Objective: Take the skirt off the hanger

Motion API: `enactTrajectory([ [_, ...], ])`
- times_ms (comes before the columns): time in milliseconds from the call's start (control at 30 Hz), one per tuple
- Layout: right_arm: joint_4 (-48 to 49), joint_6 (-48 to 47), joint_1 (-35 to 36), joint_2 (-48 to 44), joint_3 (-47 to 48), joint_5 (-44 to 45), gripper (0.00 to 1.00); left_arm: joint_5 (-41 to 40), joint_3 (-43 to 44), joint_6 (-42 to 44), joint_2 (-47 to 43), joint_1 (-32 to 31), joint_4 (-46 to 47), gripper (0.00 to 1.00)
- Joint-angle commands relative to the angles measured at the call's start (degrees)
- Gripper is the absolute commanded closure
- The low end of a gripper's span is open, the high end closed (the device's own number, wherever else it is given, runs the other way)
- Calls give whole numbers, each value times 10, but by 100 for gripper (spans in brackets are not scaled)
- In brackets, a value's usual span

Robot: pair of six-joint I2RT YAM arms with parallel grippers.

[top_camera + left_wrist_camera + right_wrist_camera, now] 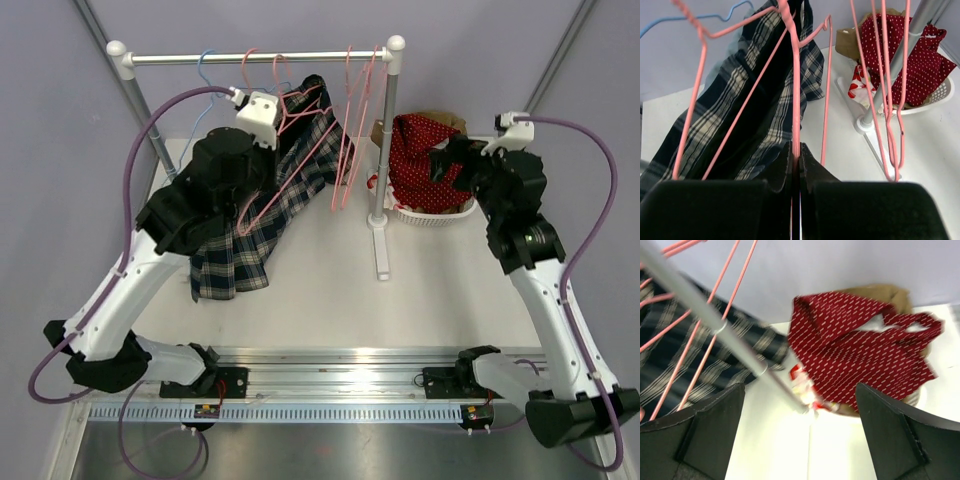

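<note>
Left hand point(795, 150) clenched on the pink wire of the hanger point(796, 90); right hand point(800, 410) released, fingers spread wide.

The dark plaid skirt point(240, 240) hung on that hanger below the rail point(260, 57), at about ten o'clock on the white surface point(330, 290), its hem trailing toward nine. At two o'clock a white basket point(435, 217) held a red spotted cloth point(415, 150), just beside the right hand. Plain lilac-grey walls point(40, 120) closed in the surface.

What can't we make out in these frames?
- Left gripper: hidden under its own wrist in top view; seen only from left wrist.
- How skirt attaches to pink hanger: arm covers it in top view, left wrist's top edge cuts it off.
- Right wrist: blurred; basket contents hidden beneath red garment.
</note>
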Motion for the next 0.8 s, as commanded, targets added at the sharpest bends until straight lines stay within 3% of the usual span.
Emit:
enactTrajectory([
  [0,11,59,3,-42,-67,-77,0,-17,54,29,49,-1,90,100],
  [267,-21,44,3,-106,-108,-91,0,-11,146,8,115,-2,138,100],
  [733,-26,59,3,-118,-107,-110,1,6,195,-31,211,-1,107,100],
  [767,-26,59,3,-121,-107,-110,1,6,190,-36,208,-1,103,95],
])
